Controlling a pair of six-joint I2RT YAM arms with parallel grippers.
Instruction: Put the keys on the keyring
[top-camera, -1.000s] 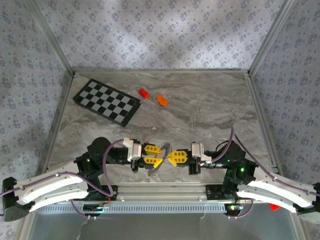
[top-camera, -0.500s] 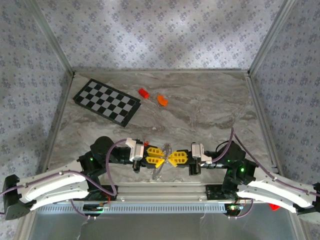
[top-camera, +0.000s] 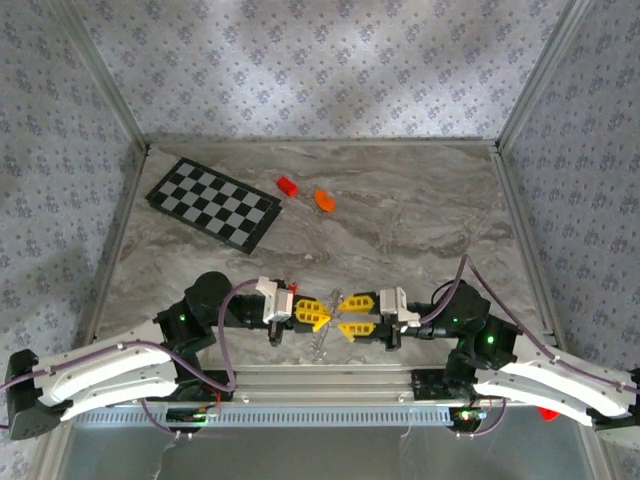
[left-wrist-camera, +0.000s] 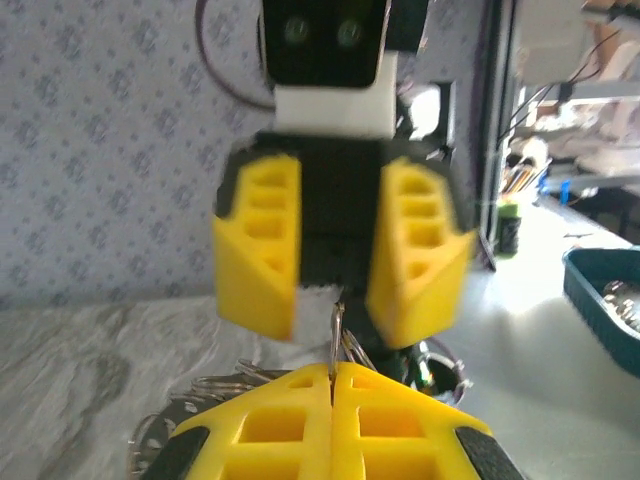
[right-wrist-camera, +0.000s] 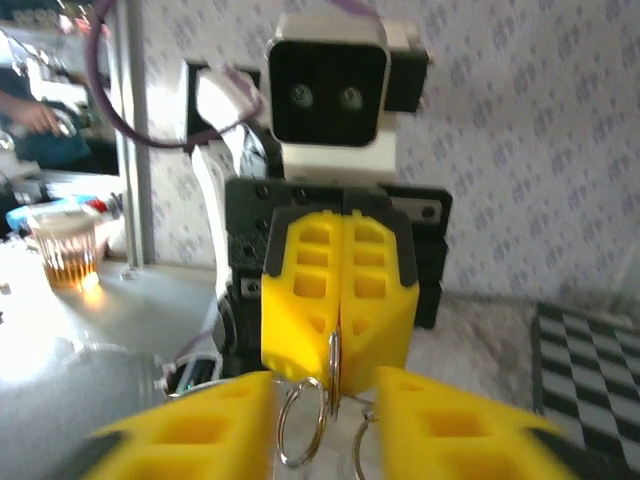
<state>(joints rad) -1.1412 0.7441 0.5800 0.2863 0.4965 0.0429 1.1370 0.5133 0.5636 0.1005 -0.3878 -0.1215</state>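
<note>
The keyring is a cluster of thin silvery loops hanging near the table's front edge, between the two grippers. My left gripper is shut on one loop, seen edge-on rising from its closed yellow tips. The right wrist view has the left gripper pinching that loop, with another ring dangling below. My right gripper faces it, open, its fingers spread on either side of the rings without touching them. I cannot make out the keys.
A checkered board lies at the back left. A red brick and an orange block sit behind the grippers, mid-table. Metal frame posts and patterned walls bound the table; a rail runs along the near edge.
My left gripper has closed on the keyring and shifted slightly right. My right gripper, shut a second ago, has opened and let go of the ring.
</note>
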